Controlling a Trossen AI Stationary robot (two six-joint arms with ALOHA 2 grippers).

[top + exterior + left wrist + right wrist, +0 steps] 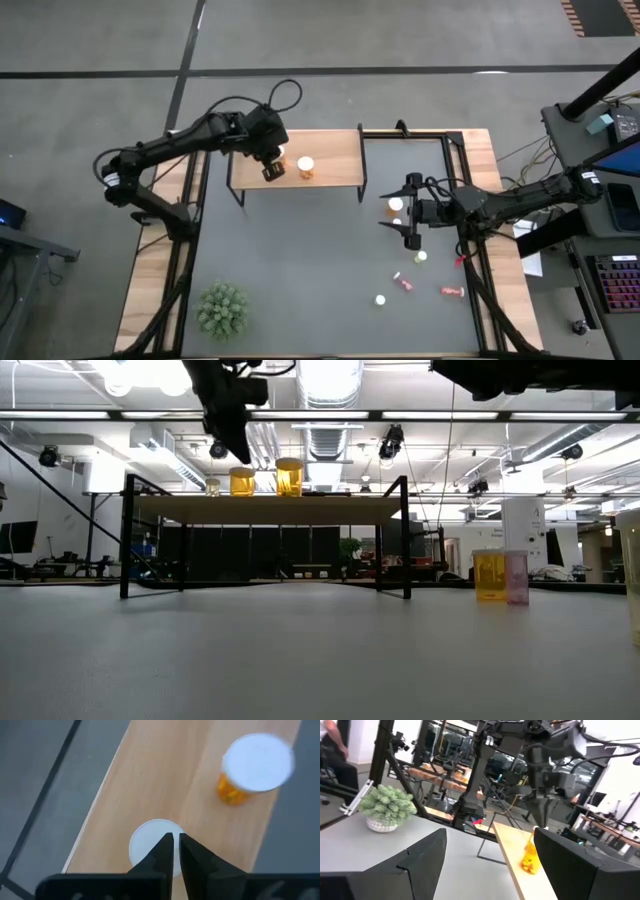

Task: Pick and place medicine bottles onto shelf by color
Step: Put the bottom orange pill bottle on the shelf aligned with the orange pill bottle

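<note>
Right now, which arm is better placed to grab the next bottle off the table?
Right. The right gripper hangs open over the table beside a white-capped bottle, with more bottles just past it. The left gripper is over the shelf, fingers closed above a bottle there.

We are seeing two arms built of dark, near-black segments, with white bands showing at the base joints, out at nine o'clock and three o'clock on the table. Black cables are looping over the left arm's wrist and trailing along the right arm. The left gripper [273, 166] is showing two flat, black, wedge-shaped fingers [162, 851]. The right gripper [411, 212] is showing broad, matte black, angular fingers [580, 857].
</note>
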